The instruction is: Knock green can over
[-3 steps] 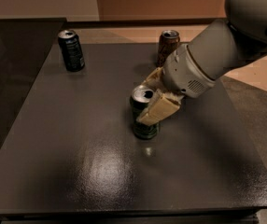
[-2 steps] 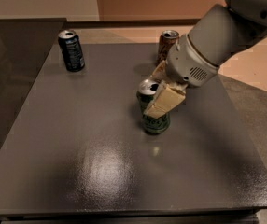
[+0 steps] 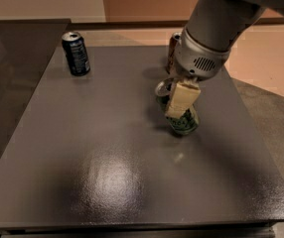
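Observation:
The green can (image 3: pixel 184 124) stands right of the middle of the dark table (image 3: pixel 102 148). It leans, with its silver top tipped to the left and its base on the surface. My gripper (image 3: pixel 181 99) comes down from the upper right. It sits right against the can's upper half and hides much of it.
A dark navy can (image 3: pixel 76 53) stands upright at the table's back left. A brown-orange can (image 3: pixel 174 47) stands at the back, mostly hidden behind my arm. The table's right edge is close to the green can, with floor beyond it.
My gripper has moved to the right and the green can has shifted right with it. The can now leans more than before. The other two cans have not moved.

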Controlling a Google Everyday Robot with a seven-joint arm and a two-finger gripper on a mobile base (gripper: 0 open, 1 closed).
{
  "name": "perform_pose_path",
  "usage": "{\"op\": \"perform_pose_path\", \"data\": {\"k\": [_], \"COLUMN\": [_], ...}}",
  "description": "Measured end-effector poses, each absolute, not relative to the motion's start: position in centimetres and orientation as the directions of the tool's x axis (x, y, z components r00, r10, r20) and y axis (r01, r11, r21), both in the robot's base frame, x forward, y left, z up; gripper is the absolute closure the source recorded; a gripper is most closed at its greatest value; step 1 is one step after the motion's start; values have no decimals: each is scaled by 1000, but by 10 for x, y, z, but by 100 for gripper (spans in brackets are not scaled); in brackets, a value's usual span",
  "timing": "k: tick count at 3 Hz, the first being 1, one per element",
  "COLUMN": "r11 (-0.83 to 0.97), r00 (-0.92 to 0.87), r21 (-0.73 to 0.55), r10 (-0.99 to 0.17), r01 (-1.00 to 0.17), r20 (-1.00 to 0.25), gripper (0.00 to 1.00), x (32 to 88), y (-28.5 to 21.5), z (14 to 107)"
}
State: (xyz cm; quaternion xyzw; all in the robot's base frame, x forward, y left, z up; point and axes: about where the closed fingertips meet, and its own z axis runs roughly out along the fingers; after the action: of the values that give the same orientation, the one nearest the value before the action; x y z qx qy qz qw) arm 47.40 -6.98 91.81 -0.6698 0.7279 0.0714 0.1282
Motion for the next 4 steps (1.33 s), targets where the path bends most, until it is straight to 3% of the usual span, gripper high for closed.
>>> {"op": "perform_pose_path", "data": {"k": [1,2,4], "r11": [70,26,-91], "r00": [-52,-18,81], "r21": [-107,-135,-152], "r10": [-985,-998,-994], "r01": [-992,-990,-984], "r20": [-165,-63,74], "gripper": [100,82,35], "x": [475,475,480], "y": [-67,-59,-32], "z": [915,910,890]}}
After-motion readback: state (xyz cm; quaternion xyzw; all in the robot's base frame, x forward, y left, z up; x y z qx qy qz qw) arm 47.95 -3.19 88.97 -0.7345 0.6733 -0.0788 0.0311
